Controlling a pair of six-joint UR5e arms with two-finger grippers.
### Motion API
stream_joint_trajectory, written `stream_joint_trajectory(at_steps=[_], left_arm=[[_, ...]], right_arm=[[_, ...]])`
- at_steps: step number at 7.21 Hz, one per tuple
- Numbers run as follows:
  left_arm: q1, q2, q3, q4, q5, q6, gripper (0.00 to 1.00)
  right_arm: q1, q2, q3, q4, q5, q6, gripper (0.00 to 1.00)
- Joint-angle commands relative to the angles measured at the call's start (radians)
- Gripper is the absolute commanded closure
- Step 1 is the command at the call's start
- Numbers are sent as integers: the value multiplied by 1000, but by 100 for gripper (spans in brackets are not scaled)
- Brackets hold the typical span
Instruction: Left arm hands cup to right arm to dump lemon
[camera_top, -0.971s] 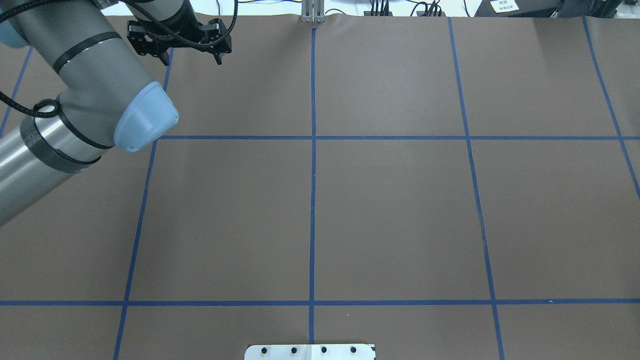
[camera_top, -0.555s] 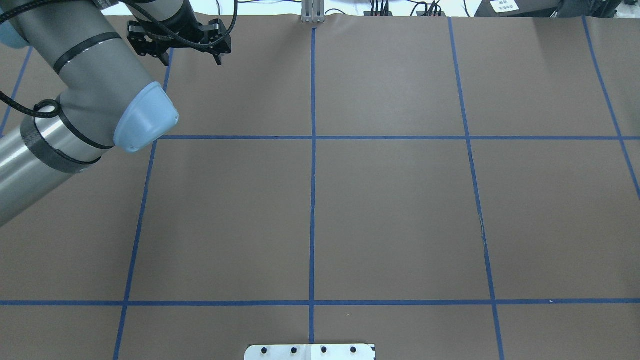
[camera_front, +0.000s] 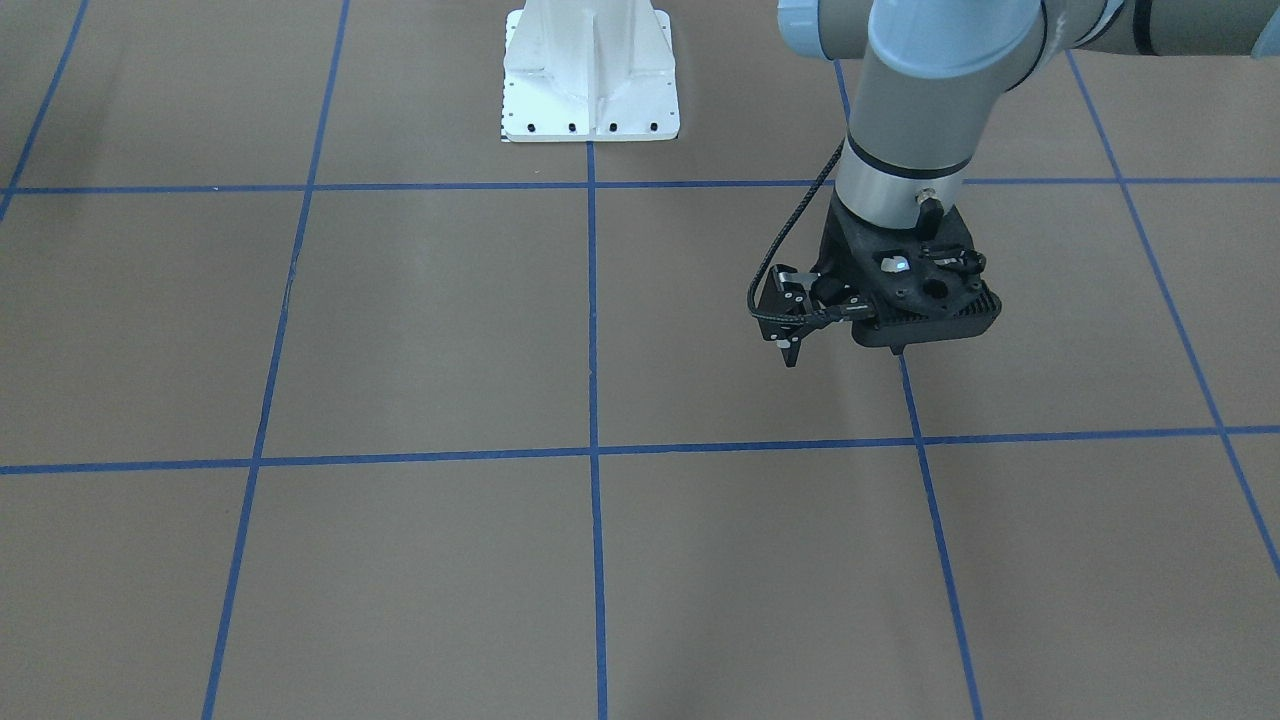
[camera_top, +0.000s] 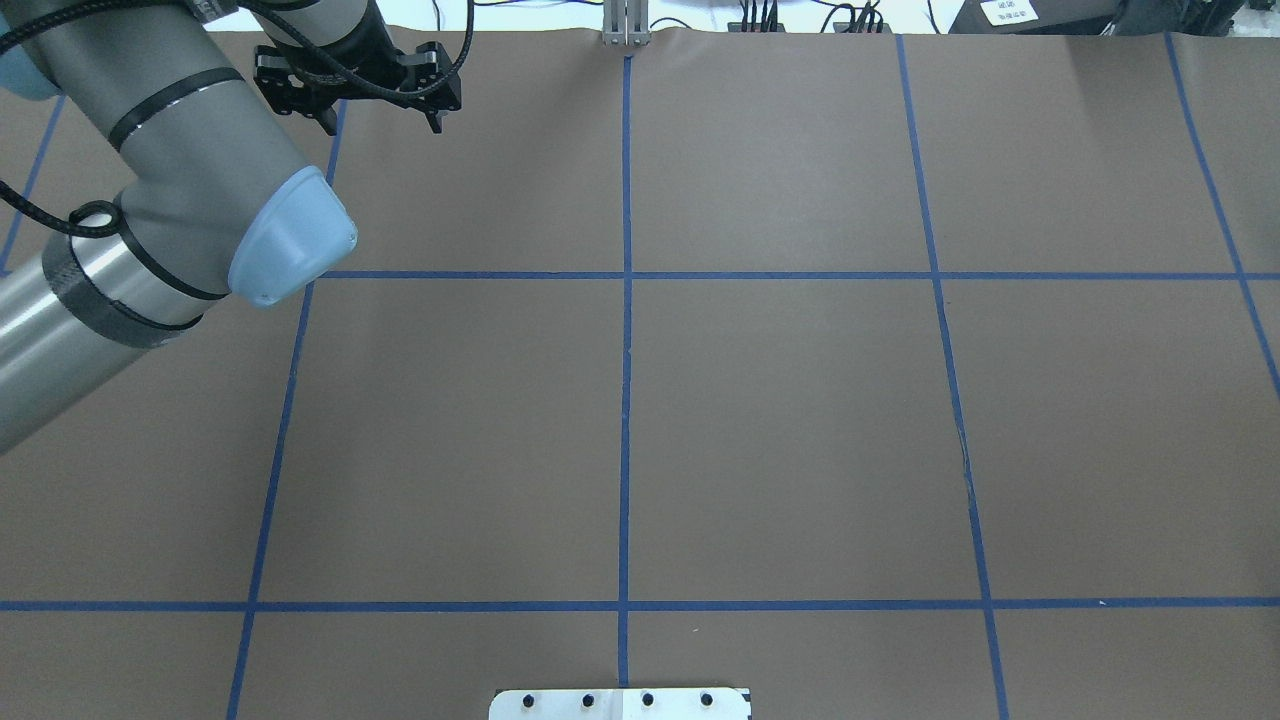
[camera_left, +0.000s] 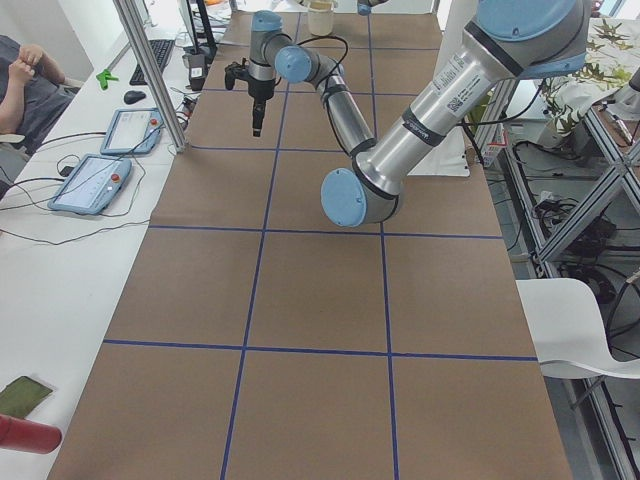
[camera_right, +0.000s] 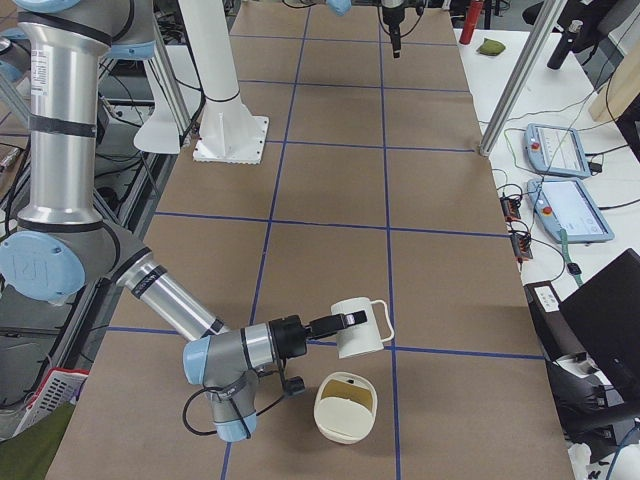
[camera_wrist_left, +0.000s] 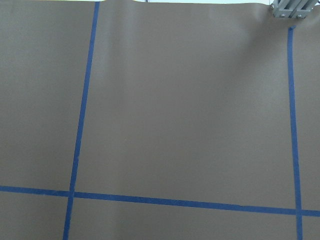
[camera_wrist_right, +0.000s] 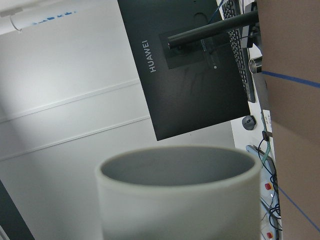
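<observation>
At far table (camera_top: 800, 150) edge, L fingers (camera_top: 436, 118), spread, crept slightly farther.

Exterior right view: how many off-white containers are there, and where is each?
2. The cup is at the right gripper; a round bowl stands on the table just beside it, nearer the camera. None seems hidden.

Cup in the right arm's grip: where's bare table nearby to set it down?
Crowded only at the table's near end in the exterior right view, where an off-white bowl sits close by the cup. The squares from there to the white pedestal are bare. The left gripper hangs over the far end.
</observation>
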Motion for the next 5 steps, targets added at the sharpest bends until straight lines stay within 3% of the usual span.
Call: stream_joint_trajectory(at_steps=[1,5], left_arm=[[0,6,0,-1,0,0,0],[2,8,6,-1,-3,0,0]], right_arm=[[-3,1,5,-1,3,-143,99],[-4,-11,-3,-12,57,-525,99]])
